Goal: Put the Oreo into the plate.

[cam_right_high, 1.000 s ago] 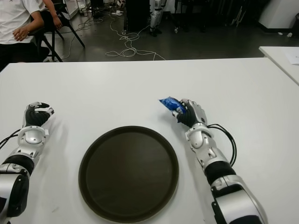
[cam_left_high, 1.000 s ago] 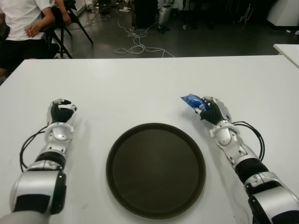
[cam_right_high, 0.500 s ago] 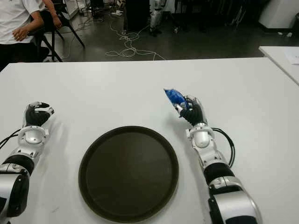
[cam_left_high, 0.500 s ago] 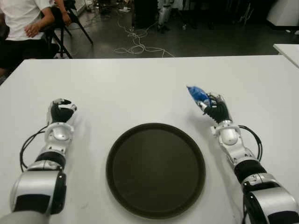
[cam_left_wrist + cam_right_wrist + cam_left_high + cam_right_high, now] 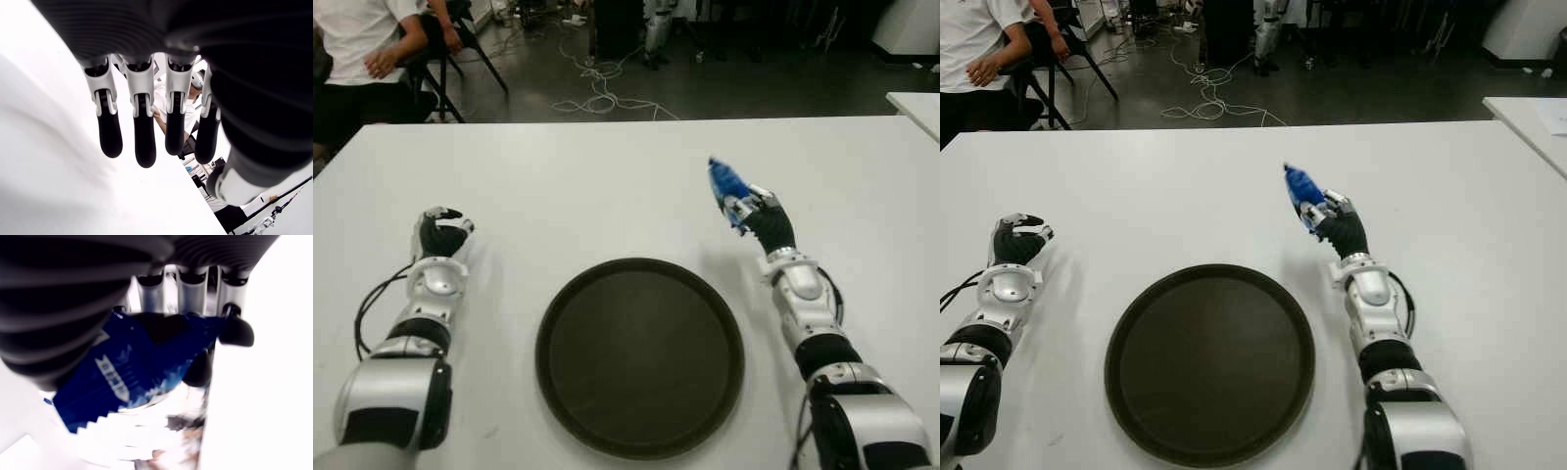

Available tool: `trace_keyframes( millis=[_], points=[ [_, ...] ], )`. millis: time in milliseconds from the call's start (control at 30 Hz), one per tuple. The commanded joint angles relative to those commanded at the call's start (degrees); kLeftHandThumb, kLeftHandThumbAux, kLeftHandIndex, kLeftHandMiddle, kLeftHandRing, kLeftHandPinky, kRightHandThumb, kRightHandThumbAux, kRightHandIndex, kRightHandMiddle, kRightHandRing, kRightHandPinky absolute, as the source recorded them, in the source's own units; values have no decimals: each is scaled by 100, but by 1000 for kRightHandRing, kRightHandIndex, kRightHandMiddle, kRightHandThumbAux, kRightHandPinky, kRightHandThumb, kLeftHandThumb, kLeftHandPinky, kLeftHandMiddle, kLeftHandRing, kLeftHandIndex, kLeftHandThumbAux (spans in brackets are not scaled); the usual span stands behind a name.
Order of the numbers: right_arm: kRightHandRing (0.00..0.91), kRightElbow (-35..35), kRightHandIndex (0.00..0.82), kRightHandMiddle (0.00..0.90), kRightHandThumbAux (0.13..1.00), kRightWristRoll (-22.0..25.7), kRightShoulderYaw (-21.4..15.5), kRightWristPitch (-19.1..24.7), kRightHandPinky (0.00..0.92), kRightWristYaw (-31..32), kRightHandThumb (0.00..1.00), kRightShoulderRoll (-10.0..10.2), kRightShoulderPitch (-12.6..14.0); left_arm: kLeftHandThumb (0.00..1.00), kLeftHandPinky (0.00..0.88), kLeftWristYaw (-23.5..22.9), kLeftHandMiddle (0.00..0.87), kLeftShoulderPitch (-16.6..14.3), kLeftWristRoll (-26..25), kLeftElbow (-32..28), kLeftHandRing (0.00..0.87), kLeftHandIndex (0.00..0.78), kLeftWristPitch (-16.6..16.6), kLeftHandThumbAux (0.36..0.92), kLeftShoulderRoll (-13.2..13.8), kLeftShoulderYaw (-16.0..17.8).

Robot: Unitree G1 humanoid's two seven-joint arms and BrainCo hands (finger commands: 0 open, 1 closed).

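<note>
We see the right hand [image 5: 759, 211] with fingers clenched on the blue foil Oreo packet [image 5: 726, 182], seemingly lifted off the white surface [image 5: 607, 186], beside the empty round dark plate [image 5: 639, 354]. Placement remains. Left hand [image 5: 440, 230] relaxed, idle.

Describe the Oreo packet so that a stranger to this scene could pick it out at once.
Start at the white table and the round dark plate near its front edge. Beyond the plate's right rim, the right hand holds up a small packet, clear of the plate. It is the only blue thing there.
</note>
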Motion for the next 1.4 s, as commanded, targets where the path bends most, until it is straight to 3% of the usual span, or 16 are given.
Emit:
trace_keyframes(
  millis=[267,700,967,1167,1400],
  points=[
    [854,-608,440,846,715,856,-398,1368,858,392,705,122,-100,677,346,17,275,-5,48,11,313,399,65,719,24,-43],
    [855,-1770,441,844,715,1494,-628,2851,861,127,709,314,90,680,355,-23,279,-9,14,8,319,399,30,718,40,-47],
    [860,-2202,441,847,714,1633,-654,3152,864,63,710,441,206,678,354,-42,277,-10,3,6,317,399,38,719,42,-40],
    [856,-2381,441,846,715,1541,-435,3205,860,130,709,625,94,677,350,-29,283,-11,0,1,321,399,37,719,35,-37],
    [839,-2452,441,832,714,1354,-235,3217,842,60,709,632,122,675,358,-22,295,-3,24,4,333,399,6,720,41,-58]
  ],
)
